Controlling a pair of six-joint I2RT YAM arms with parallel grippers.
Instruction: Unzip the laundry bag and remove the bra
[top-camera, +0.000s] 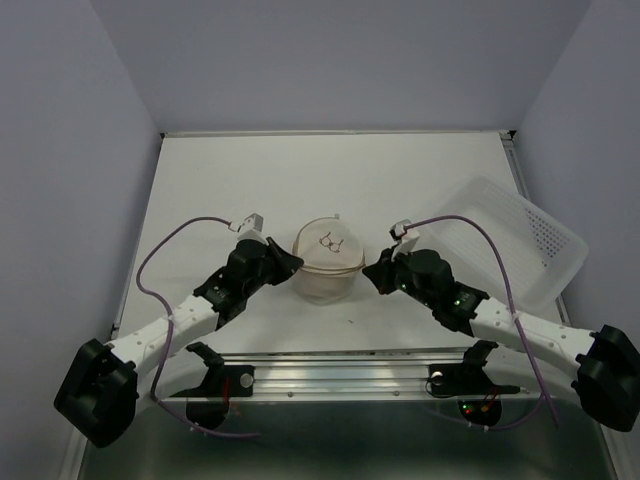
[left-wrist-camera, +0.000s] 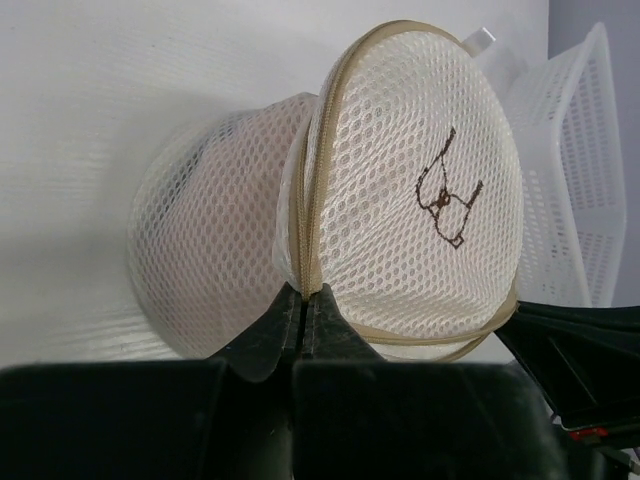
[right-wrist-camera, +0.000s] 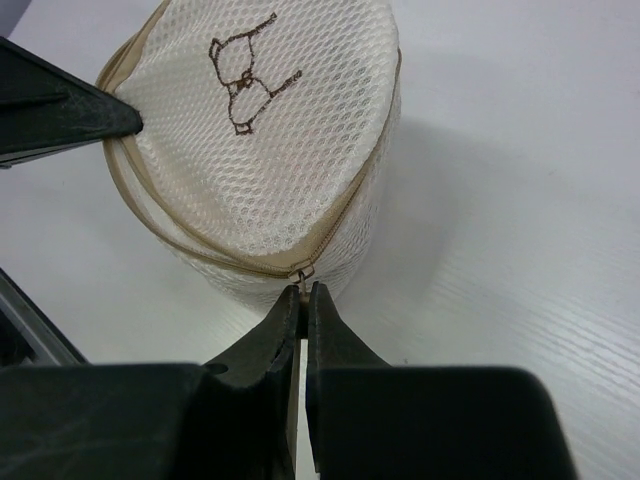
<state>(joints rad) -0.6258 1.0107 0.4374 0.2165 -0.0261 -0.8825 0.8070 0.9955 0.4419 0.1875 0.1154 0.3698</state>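
Note:
The laundry bag (top-camera: 325, 258) is a round cream mesh pouch with a tan zipper rim and a dark mark on its face, at the table's middle. It also shows in the left wrist view (left-wrist-camera: 400, 200) and the right wrist view (right-wrist-camera: 260, 150). My left gripper (left-wrist-camera: 303, 297) is shut on the bag's tan zipper seam at its left side (top-camera: 292, 262). My right gripper (right-wrist-camera: 303, 292) is shut on the zipper pull (right-wrist-camera: 303, 273) at the bag's right side (top-camera: 372, 272). The zipper looks closed. The bra is hidden; only a faint pale tone shows through the mesh.
A white perforated plastic basket (top-camera: 520, 240) lies tilted at the right, close behind my right arm; it also shows in the left wrist view (left-wrist-camera: 580, 170). A metal rail (top-camera: 340, 375) runs along the near edge. White walls close the table's sides.

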